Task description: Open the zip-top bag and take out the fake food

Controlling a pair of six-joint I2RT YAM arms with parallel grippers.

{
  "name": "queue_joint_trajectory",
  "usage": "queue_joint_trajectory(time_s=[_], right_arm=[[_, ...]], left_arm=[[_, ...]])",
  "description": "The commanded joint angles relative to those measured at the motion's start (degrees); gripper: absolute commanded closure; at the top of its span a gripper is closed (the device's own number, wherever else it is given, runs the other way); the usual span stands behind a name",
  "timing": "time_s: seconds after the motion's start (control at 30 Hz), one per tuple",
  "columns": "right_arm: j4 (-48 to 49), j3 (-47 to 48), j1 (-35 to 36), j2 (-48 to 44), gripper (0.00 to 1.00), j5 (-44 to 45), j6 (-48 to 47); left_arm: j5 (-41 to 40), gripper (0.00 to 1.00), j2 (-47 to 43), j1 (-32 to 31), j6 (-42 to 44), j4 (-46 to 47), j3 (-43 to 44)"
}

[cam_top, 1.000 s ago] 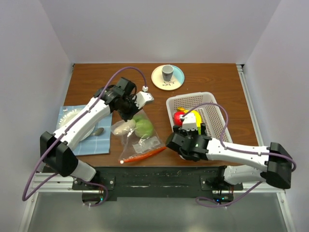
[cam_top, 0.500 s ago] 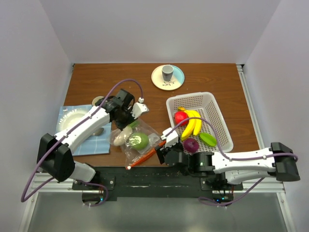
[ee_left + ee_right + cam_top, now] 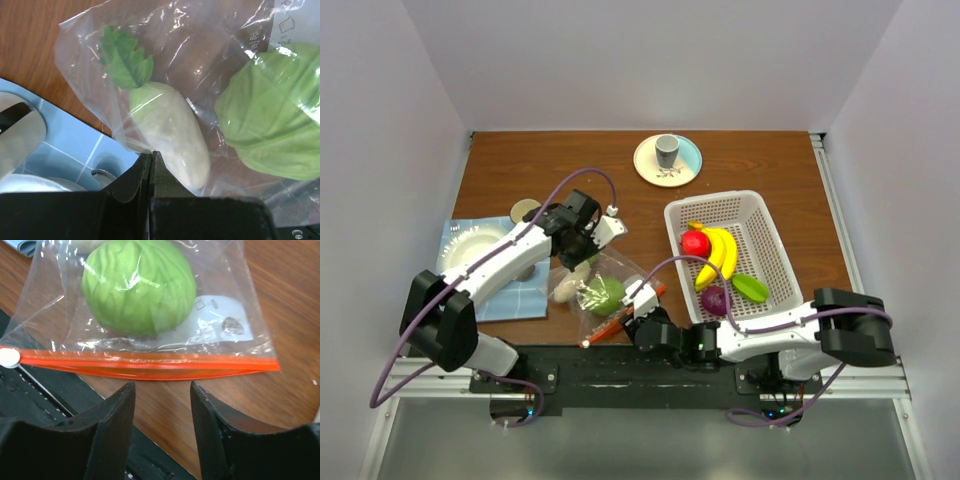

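Zip-top bag (image 3: 605, 290) flat on worktop (image 3: 760, 170) near front edge, zip strip (image 3: 140, 367) unsealed; cabbage (image 3: 137, 287), cream radish (image 3: 172, 135) inside. Left tool (image 3: 152, 156) together on far-edge film; right tool (image 3: 161, 387) apart, short of strip. Risk: thin pinch slips; right tool nips both lips, bag won't open.

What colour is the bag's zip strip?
Orange-red zip strip, clearest in the right wrist view.
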Motion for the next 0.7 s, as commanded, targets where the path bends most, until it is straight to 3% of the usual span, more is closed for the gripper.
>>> queue_joint_trajectory(time_s=[0.0, 0.03, 0.13, 0.5, 0.67], right_arm=[[8.5, -1.2, 0.2, 1.9, 0.37, -1.6, -2.6], [9.0, -1.2, 0.1, 2.8, 0.22, -0.8, -3.5], [10.9, -0.2, -0.3, 6.0, 0.11, 0.4, -5.3], [17.3, 4.7, -4.1, 12.7, 0.08, -3.0, -8.1], [12.7, 3.2, -4.0, 4.9, 0.10, -6.8, -8.4]], left_arm=[[-1.3, 1.00, 1.4, 0.2, 0.3, 3.5, -2.3], [-1.1, 1.00, 2.0, 0.2, 0.3, 3.9, -2.4], [-0.9, 1.00, 3.5, 0.2, 0.3, 4.9, -2.5], [0.9, 1.00, 6.8, 0.0, 0.2, 5.4, -1.4], [-0.1, 1.00, 6.8, 0.0, 0.9, 6.1, -2.4]])
